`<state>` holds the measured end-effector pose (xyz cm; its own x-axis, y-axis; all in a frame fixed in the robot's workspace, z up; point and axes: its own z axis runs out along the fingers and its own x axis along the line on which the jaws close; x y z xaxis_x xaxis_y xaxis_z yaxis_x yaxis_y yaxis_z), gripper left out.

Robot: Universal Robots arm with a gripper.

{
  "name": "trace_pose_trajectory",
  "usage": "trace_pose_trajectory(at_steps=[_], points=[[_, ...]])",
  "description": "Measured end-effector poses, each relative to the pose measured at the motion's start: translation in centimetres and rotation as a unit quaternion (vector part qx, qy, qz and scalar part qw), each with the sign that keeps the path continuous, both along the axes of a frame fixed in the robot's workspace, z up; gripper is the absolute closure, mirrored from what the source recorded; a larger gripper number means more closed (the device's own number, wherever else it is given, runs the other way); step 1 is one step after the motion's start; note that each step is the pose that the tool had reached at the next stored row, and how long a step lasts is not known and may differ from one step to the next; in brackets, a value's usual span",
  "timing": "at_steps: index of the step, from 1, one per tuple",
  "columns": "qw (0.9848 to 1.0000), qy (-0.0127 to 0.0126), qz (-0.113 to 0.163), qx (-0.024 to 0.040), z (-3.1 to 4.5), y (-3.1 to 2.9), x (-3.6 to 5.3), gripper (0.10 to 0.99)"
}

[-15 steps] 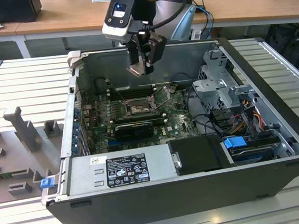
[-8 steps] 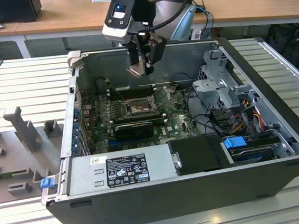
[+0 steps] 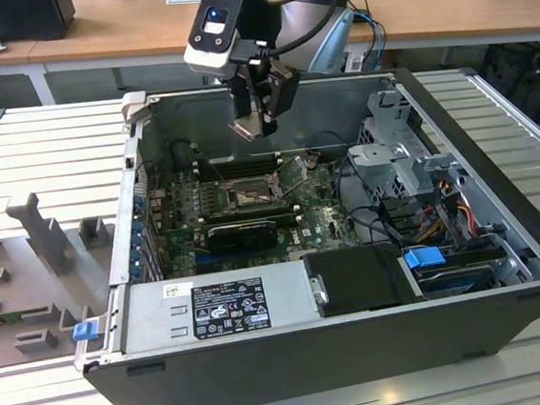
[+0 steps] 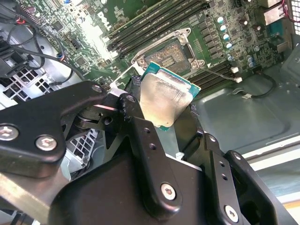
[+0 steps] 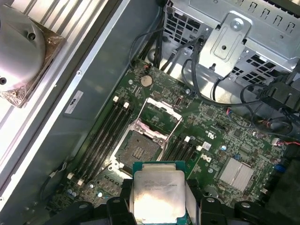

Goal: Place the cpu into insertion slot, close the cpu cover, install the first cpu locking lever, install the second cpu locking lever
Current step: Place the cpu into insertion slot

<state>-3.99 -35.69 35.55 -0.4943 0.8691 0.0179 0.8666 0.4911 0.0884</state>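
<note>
Holding the cpu (image 5: pixel 159 194) above the board, the arm has none of the four steps done yet, as I judge it.

On the exterior view's left, grey fixtures (image 3: pixel 38 230) sit on the slatted desk (image 3: pixel 16 150), just beside the open case (image 3: pixel 267 366), which lies on its side.

Near the middle of the board, the slot (image 3: pixel 250 195) is bare. Its dark frame and contact field are uncovered in both wrist views. The cover (image 5: pixel 164 107) stands tilted up on its hinge, clear of the slot. With the cover up, the two levers must be unlatched, though they are too thin to pick out for certain. Seating the chip, closing the cover and setting both levers are all left to do.

The arm's wrist comes in over the case's far wall. The pincer (image 3: pixel 260 122) points down into the case and hangs above the board, apart from the slot. Its fingers are closed on opposite edges of the chip. The chip's silvery face is turned toward the wrist cameras, and in the second wrist view it looks tilted.

On the exterior view's right, the drive cage (image 3: pixel 404 151) and its cables lie well apart from the pincer.
</note>
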Motion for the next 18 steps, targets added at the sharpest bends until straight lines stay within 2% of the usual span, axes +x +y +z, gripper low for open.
trace_pose_trajectory(at_steps=[4, 8, 12, 18], points=[[0.9999, 0.0000, -0.014, 0.0000, -0.03, 0.00, 0.00, 0.557], [0.9992, 0.0000, -0.040, 0.0000, -0.05, 0.00, 0.00, 0.557], [0.9979, 0.0000, -0.065, 0.0000, -0.07, 0.00, 0.00, 0.557], [0.9951, 0.0000, -0.098, 0.0000, -0.09, 0.00, 0.00, 0.557]])
